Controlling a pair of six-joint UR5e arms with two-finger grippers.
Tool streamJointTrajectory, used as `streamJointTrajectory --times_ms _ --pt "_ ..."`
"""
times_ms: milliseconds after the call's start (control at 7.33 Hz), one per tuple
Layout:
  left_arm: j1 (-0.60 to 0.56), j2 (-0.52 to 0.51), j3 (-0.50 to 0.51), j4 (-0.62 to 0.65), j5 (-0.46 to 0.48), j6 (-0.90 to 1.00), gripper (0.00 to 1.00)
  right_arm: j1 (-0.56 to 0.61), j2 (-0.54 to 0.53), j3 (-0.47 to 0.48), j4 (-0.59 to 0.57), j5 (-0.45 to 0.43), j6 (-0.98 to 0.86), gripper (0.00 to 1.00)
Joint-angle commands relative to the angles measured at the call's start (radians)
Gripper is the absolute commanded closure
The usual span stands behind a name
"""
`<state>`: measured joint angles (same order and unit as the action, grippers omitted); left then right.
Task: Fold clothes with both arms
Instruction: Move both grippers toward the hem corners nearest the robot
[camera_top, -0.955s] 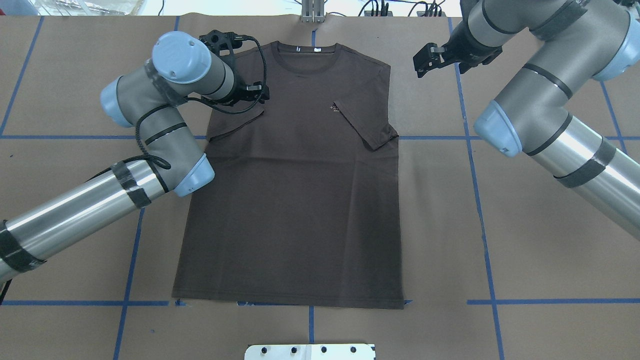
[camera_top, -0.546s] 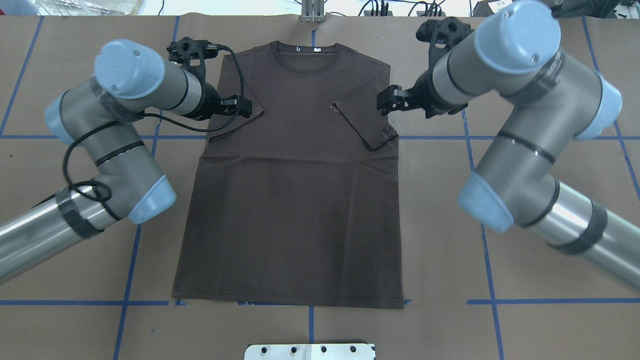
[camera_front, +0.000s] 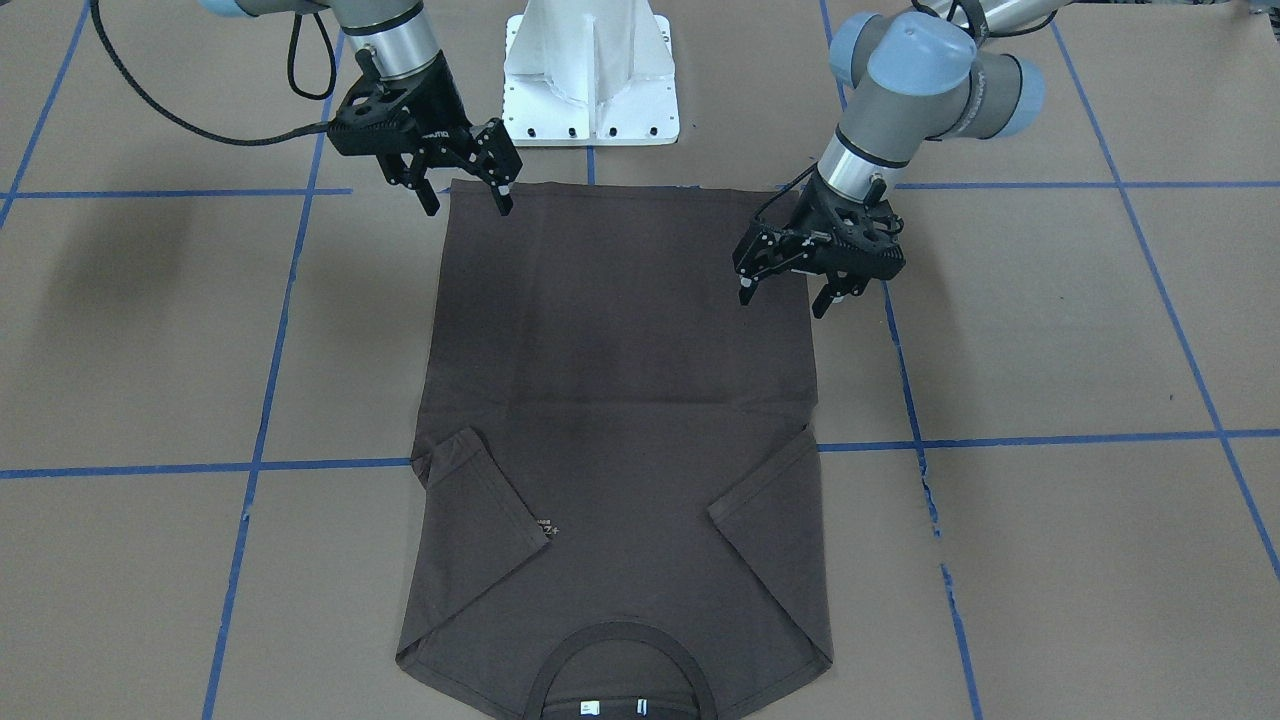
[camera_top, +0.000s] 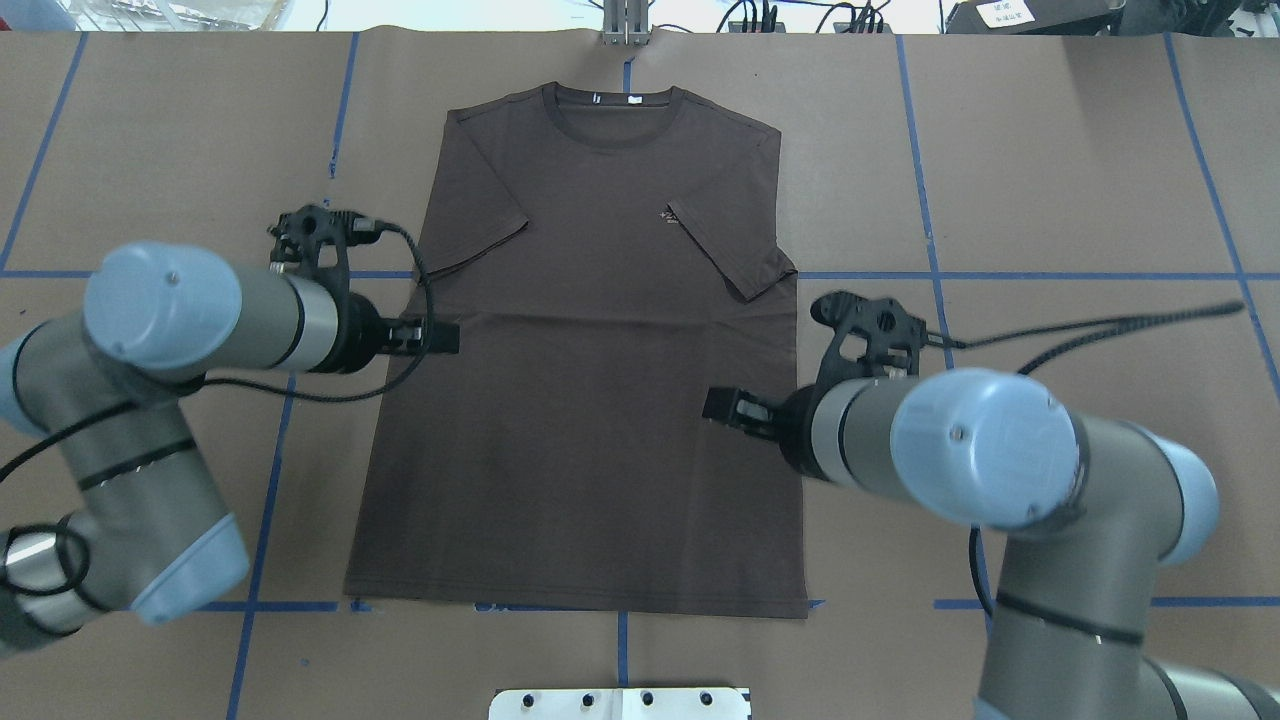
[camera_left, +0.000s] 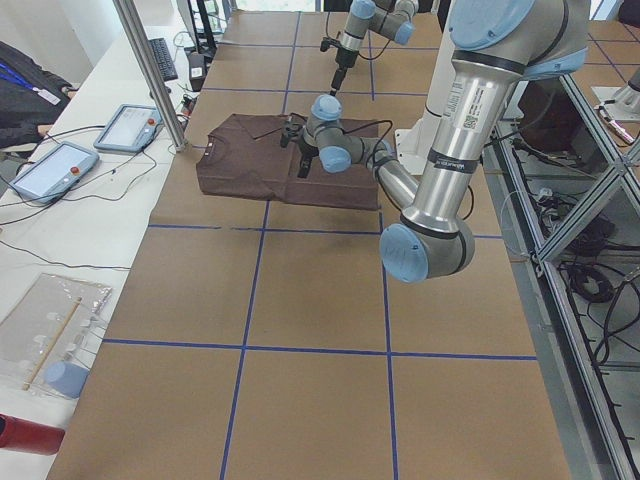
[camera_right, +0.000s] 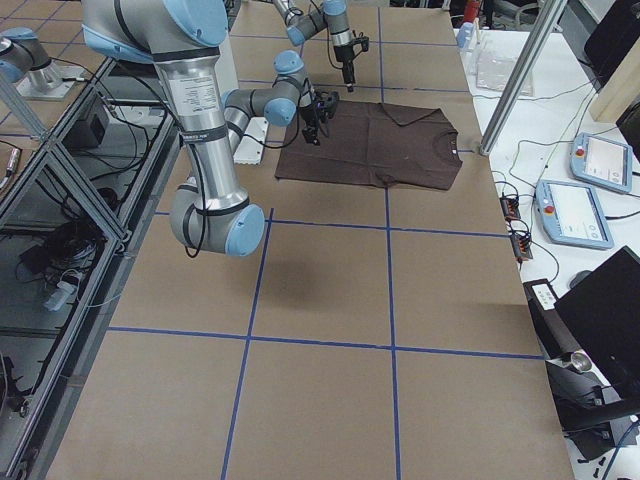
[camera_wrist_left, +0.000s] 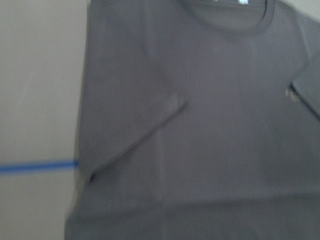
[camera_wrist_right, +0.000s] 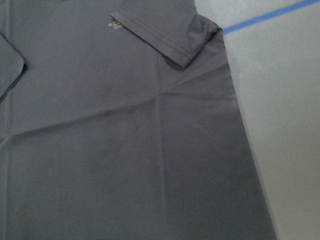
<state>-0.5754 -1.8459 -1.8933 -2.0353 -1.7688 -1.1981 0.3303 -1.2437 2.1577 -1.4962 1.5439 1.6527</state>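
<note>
— Where do your 2 pincers stand?
— My left pincer hangs over the edge of the T-shirt on my left side, about halfway along its length. My right pincer hangs over the shirt's other side, closer to my base than the left one is. As far as I can see, neither touches the cloth.

— Are they holding anything?
— No. On both, the 2 fingers stand apart with nothing between them.

— How does the shirt lie?
— Flat on the brown paper table, front up, under and between my pincers. Its collar is ahead of both, on the far side from my base, with 2 white tags inside it. The hem is on the base side, nearer my right pincer than my left.

— And the sleeves?
— Both are folded in onto the chest. The left sleeve lies ahead of my left pincer, the right sleeve ahead of my right one. The small pale logo sits just beside the right sleeve's folded edge, towards the middle.

— What do the wrist cameras give?
— The left one, blurred, looks ahead over the left sleeve and the collar, with a blue tape line running out from the shirt's edge to the left. The right one shows the right sleeve, the logo, a few soft creases in the cloth below them, and bare paper to the right.
</note>
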Motion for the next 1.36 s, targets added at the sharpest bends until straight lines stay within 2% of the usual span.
streamJointTrajectory --times_ms 0,136,273,409,546,819,1228 --pt "0.105 0.147 -0.126 -0.003 0.046 -0.041 0.0 -0.169 -0.031 0.088 -0.161 -0.158 0.085 0.01" --pt "0.162 0.21 -0.176 -0.003 0.067 -0.108 0.0 -0.192 -0.031 0.093 -0.17 -0.178 0.102 0.01" --pt "0.23 0.241 -0.176 -0.003 0.118 -0.162 0.11 -0.192 -0.037 0.093 -0.167 -0.179 0.105 0.02" --pt "0.276 0.244 -0.17 -0.003 0.12 -0.225 0.25 -0.194 -0.04 0.093 -0.159 -0.176 0.105 0.02" --pt "0.316 0.254 -0.167 -0.003 0.13 -0.262 0.31 -0.194 -0.043 0.093 -0.127 -0.174 0.105 0.03" --pt "0.361 0.257 -0.162 -0.003 0.155 -0.294 0.38 -0.194 -0.069 0.093 -0.087 -0.176 0.104 0.03" --pt "0.364 0.286 -0.139 -0.002 0.163 -0.291 0.39 -0.2 -0.069 0.093 -0.087 -0.179 0.105 0.02"
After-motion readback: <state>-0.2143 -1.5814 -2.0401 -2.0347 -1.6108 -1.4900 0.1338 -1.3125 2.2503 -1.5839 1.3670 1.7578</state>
